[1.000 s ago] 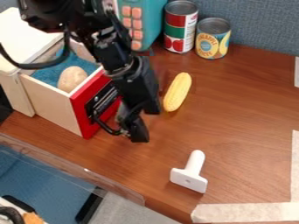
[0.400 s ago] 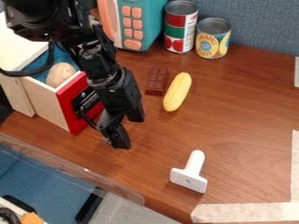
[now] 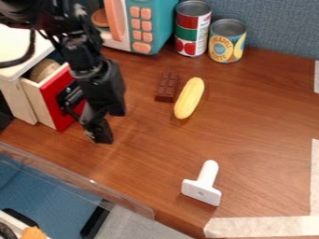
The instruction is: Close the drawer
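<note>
The black gripper (image 3: 107, 126) hangs just right of the drawer's red front, close against its black handle. The drawer (image 3: 57, 95) has a red front and pale wooden sides and stands partly out of the cream cabinet (image 3: 17, 100) at the left. A brown potato (image 3: 44, 70) lies inside near the back, partly covered by the arm and the cabinet's edge. How far apart the gripper's tips are is unclear.
A chocolate bar (image 3: 167, 87) and a yellow corn cob (image 3: 189, 98) lie right of the arm. Behind stand a teal toy microwave (image 3: 151, 23) and two cans (image 3: 193, 28). A white scraper-like tool (image 3: 202, 184) lies at the front.
The gripper has moved left and slightly up in the view. The drawer has slid left, further into the cabinet, carrying the potato along, and the chocolate bar has come into sight.
</note>
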You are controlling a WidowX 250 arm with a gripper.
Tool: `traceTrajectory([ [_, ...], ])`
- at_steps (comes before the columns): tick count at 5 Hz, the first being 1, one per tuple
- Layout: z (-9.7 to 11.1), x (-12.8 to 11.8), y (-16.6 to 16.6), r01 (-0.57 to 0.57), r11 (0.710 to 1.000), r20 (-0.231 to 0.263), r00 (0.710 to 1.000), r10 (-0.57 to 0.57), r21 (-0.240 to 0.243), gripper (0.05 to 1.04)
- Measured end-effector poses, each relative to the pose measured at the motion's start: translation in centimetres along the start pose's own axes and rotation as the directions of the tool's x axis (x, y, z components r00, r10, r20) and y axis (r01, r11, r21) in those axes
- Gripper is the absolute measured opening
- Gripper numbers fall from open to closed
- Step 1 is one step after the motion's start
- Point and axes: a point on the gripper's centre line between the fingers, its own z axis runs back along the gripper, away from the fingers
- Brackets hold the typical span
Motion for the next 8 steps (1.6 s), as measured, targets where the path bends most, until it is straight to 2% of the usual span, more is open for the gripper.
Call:
traceTrajectory([
  [1,0.2,-1.2,0.8,-0.035,0.999,-0.028,0.999,0.036,0.025,0.999],
  [3,-0.3,-3.9,1.8,-0.113,0.993,-0.099,0.988,0.116,0.034,0.999],
  [5,-0.6,-5.1,1.7,-0.129,0.991,-0.170,0.977,0.132,0.031,0.999],
  [7,-0.4,-3.6,0.7,-0.162,0.986,-0.048,0.985,0.163,0.025,0.999],
  [8,0.8,-1.5,-0.1,-0.120,0.992,-0.022,0.992,0.121,0.039,1.000],
])
